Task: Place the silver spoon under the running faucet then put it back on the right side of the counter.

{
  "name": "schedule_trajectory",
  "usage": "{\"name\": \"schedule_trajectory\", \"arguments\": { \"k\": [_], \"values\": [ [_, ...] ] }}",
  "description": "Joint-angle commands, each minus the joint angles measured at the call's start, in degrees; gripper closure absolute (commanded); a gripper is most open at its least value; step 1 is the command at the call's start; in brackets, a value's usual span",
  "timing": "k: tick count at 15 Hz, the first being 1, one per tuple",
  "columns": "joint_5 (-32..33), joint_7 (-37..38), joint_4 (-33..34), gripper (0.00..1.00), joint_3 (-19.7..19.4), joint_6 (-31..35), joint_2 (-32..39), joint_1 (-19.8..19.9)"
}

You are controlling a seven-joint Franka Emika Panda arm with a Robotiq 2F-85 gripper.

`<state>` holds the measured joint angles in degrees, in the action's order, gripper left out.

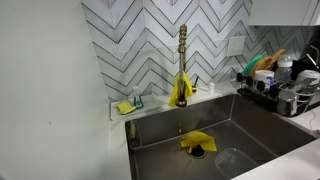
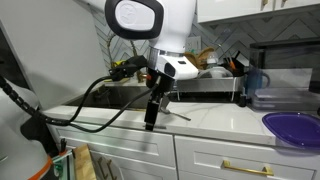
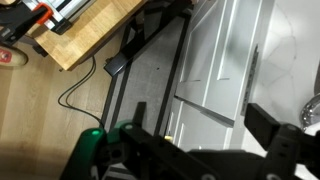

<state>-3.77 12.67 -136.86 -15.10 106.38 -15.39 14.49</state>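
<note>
Lying flat on the white counter (image 2: 215, 122), the silver spoon (image 2: 178, 114) is showing only as a thin dark sliver, too small to tell bowl from handle. Its long axis is running from the gripper (image 2: 152, 122) toward the purple bowl (image 2: 295, 128). It is sitting just beside the jaws, not between them. In the wrist view the fingers (image 3: 275, 130) are standing apart, framing cabinet front and floor. The faucet (image 1: 182, 50) is standing upright behind the sink (image 1: 250, 130).
</note>
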Motion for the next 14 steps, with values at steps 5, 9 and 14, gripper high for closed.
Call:
{"name": "schedule_trajectory", "arguments": {
  "k": [5, 9, 14],
  "values": [
    [-11.65, 9.75, 7.77, 0.0, 0.28, -1.69, 9.21, 0.39],
    [-14.68, 14.59, 10.82, 0.0, 0.97, -2.23, 12.7, -0.15],
    [-16.68, 20.67, 14.94, 0.12, 2.21, -2.36, 17.12, -1.01]
  ]
}}
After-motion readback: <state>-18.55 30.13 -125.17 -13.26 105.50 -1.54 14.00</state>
